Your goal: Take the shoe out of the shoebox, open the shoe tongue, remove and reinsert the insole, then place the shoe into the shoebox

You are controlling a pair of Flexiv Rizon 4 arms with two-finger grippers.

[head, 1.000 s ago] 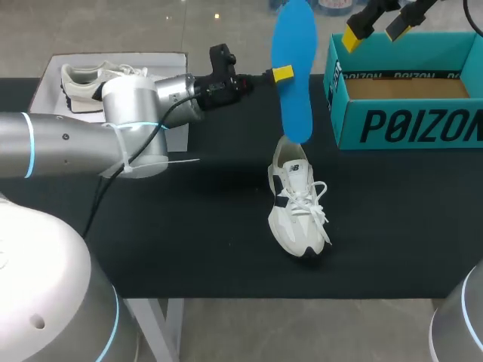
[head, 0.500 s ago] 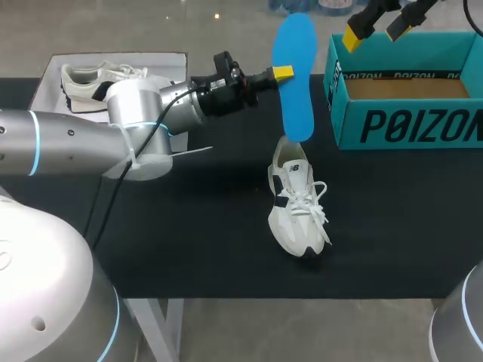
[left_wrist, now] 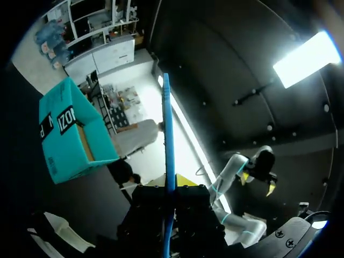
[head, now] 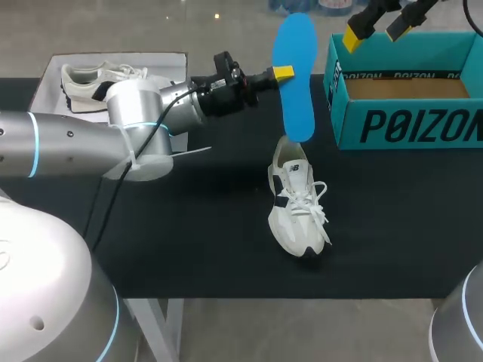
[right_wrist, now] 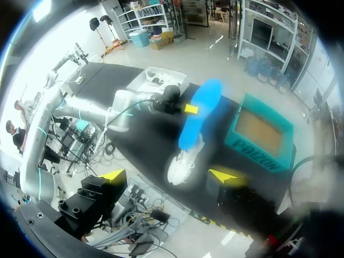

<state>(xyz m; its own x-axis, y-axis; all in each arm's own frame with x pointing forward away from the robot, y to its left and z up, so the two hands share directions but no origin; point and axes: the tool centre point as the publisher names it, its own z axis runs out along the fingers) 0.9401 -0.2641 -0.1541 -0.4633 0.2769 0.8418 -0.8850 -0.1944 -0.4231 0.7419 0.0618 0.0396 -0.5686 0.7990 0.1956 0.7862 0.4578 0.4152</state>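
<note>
— Where's the insole?
— On end over the shoe's heel, the left gripper pinching its edge.
— And the shoe?
— Upright on the table, laces tied.
— The right gripper?
— Fingers spread, holding nothing, well beyond the shoe, above the box.

Black cloth-covered worktop, seen from above. White lace-up sneaker with dark side trim stands on its sole near middle, toe toward near edge, heel toward far edge, laces loose. Teal cardboard shoebox sits at far right, open top up, brown floor showing inside, apart from sneaker. White shallow tray lies at far left corner, second pale shoe with dark trim resting on its side inside it, well apart from sneaker.
</note>
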